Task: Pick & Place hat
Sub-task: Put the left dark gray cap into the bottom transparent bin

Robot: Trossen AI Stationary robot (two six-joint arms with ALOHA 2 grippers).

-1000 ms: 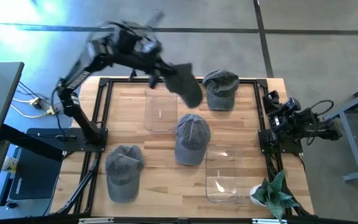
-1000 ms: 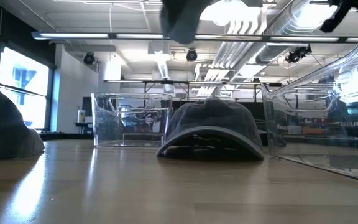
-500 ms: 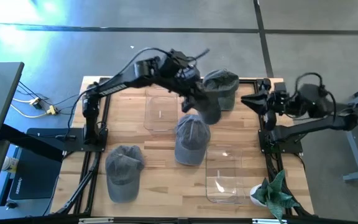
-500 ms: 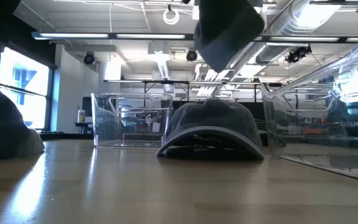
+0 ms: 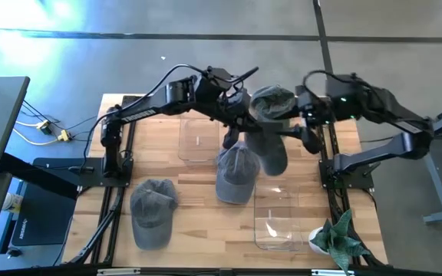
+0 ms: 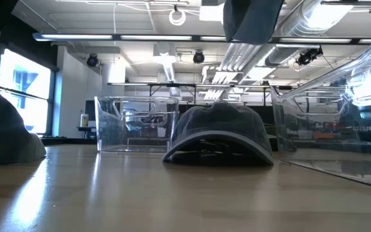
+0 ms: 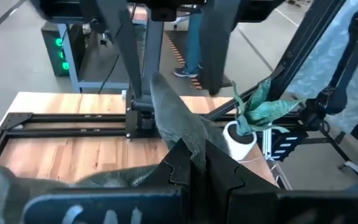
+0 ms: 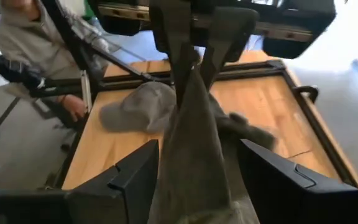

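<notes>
A dark grey hat hangs in the air over the table's middle, and it shows at the top of the low view. My left gripper is shut on the hat's upper end. My right gripper has come in from the right and is open. In its wrist view the gripper has one finger on each side of the hanging hat; I cannot tell whether they touch it. Three more grey hats rest on the table: far right, centre and near left. My left gripper pinches a narrow fold of the hat's cloth between its two fingers, at the hat's top end. The fingers slant down toward the table's right. The hat hangs slack below them, clear of the table and of the centre hat.
Two clear boxes stand on the table, one far left of centre and one near right. A potted plant sits at the near right corner. A person in grey stands beyond the table's left side.
My left gripper has carried the hat from above the table's far side toward the right and near, until it hangs over the middle. My right arm has risen from its rest at the right edge and swung toward the hat, and its fingers have spread open.
</notes>
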